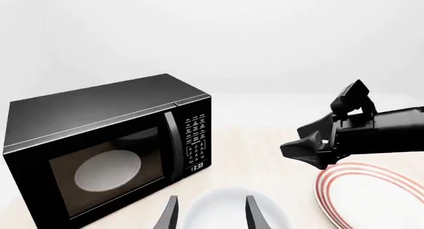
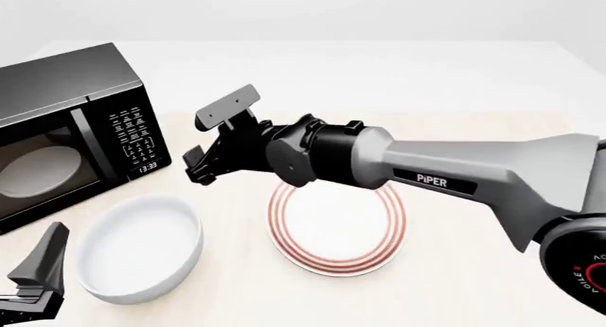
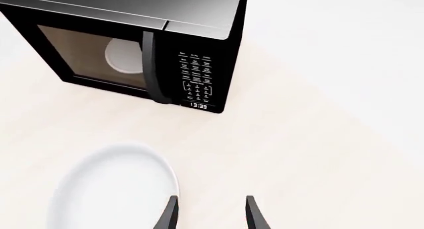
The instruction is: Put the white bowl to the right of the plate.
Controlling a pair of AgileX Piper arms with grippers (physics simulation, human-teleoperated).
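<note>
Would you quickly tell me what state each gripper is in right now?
Left gripper: open, empty, fingers beside the white bowl.
Right gripper: open, holding nothing, above the table near the white bowl.

1. The white bowl [image 2: 139,250] is plain glossy white all over, with soft grey shading inside and no marks.
2. The plate [image 2: 339,235] is white with thin concentric red rings around its rim.
3. The microwave [image 2: 67,128] is black with a dark glossy top; its keypad carries small white characters and a white clock readout.
4. A pale off-white disc [image 1: 108,170] shows through the microwave's brownish tinted window.
5. The table [image 2: 455,291] is a light cream wood tone, paler towards its far edge.
6. The right arm [image 2: 473,174] is silver-grey with white "PIPER" lettering on a dark strip; its gripper [image 2: 204,139] is black.
7. The left gripper's fingers [image 1: 171,214] are dark grey to black.
</note>
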